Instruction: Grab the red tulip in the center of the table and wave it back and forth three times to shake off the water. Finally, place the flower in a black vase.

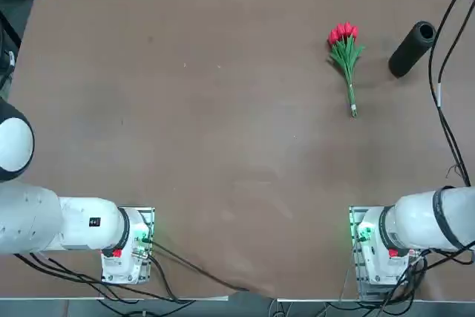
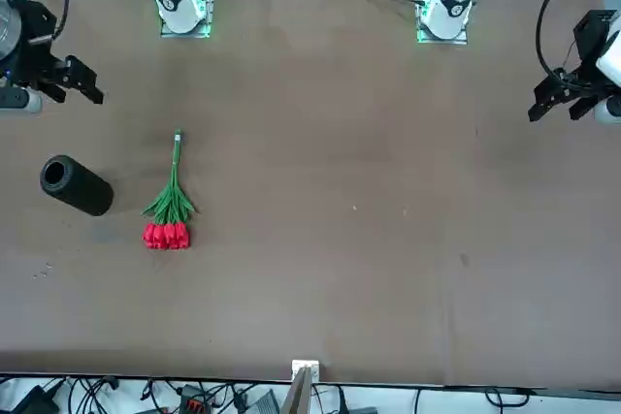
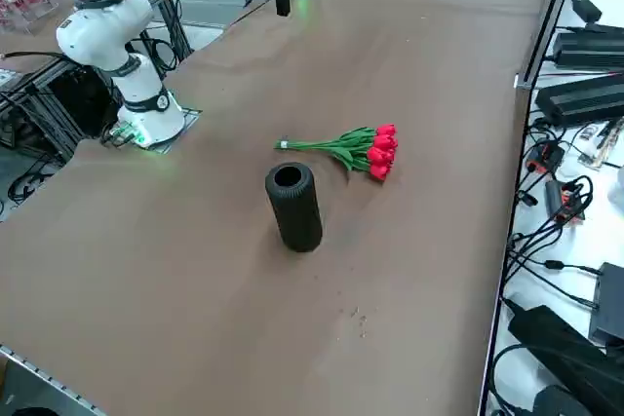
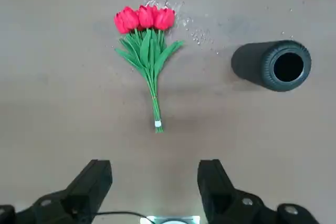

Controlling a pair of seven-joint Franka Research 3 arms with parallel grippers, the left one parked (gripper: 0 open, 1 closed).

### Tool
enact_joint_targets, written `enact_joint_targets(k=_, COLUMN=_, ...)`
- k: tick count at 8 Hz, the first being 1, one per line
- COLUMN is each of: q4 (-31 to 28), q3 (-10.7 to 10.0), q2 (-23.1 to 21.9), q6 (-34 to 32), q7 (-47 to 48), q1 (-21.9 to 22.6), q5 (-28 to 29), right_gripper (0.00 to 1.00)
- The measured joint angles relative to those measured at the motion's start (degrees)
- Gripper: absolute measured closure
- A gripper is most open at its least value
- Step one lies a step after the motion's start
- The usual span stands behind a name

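Brown matte tabletop fills nearly every view, and most of the table is bare: in the top view the whole left half and the middle lie open, with only the two arm bases along the bottom edge. Cables and gear crowd the strip past the table's top edge in that view, and more cables and black boxes line the floor at the right of the right side view.

One bunch, the red tulip, lies flat in the upper right of the top view, blooms toward the top edge and stem running down toward the middle; in the front view it sits at left centre, blooms toward the bottom edge. One black vase stands upright just right of the tulip in the top view, apart from it, its round mouth facing up and close to the picture's right edge. In the front view the vase is left of the tulip.

One working pincer, the right gripper, hangs above the table short of the tulip's stem end, its two fingers spread wide with nothing between them. A few water droplets speckle the table beside the blooms in the right wrist view.
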Motion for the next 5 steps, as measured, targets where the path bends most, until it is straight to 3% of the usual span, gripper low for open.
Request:
enact_joint_targets(k=2, q4=0.1, q3=0.0, q2=1.9, q6=-0.6, q7=0.0, q1=0.0, q5=0.0, right_gripper=0.00)
enact_joint_targets(k=5, q4=0.3, q3=-0.1, q2=5.4, q6=-10.9, q7=0.1, q1=-0.1, q5=0.0, right_gripper=0.00)
